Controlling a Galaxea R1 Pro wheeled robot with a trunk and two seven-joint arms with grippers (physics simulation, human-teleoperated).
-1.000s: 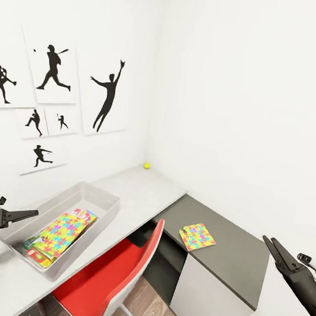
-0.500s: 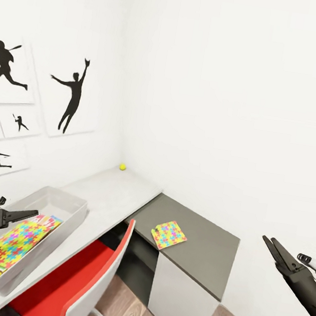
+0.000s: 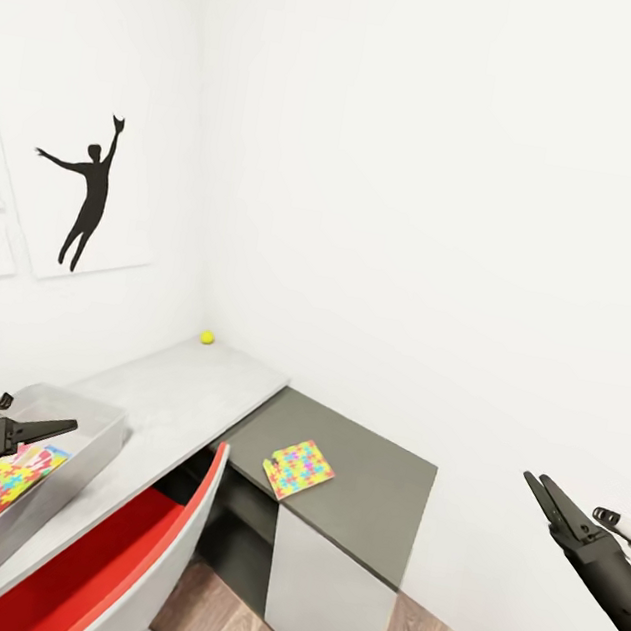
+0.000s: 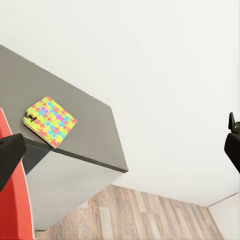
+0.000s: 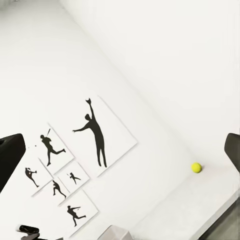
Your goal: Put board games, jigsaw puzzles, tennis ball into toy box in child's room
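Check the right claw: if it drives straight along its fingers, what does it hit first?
Probably the white wall with the silhouette posters, above the table and the tennis ball. Nothing nearer shows in the right wrist view, though depth is unclear. Right claw looks nearly closed.

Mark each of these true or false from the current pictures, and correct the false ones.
1. The tennis ball lies inside the toy box. False: it sits on the pale table, in the corner by the wall.
2. A jigsaw puzzle lies on the dark grey cabinet top. True.
3. The left gripper holds a puzzle. False: it holds nothing.
4. A red chair stands at the table. True.
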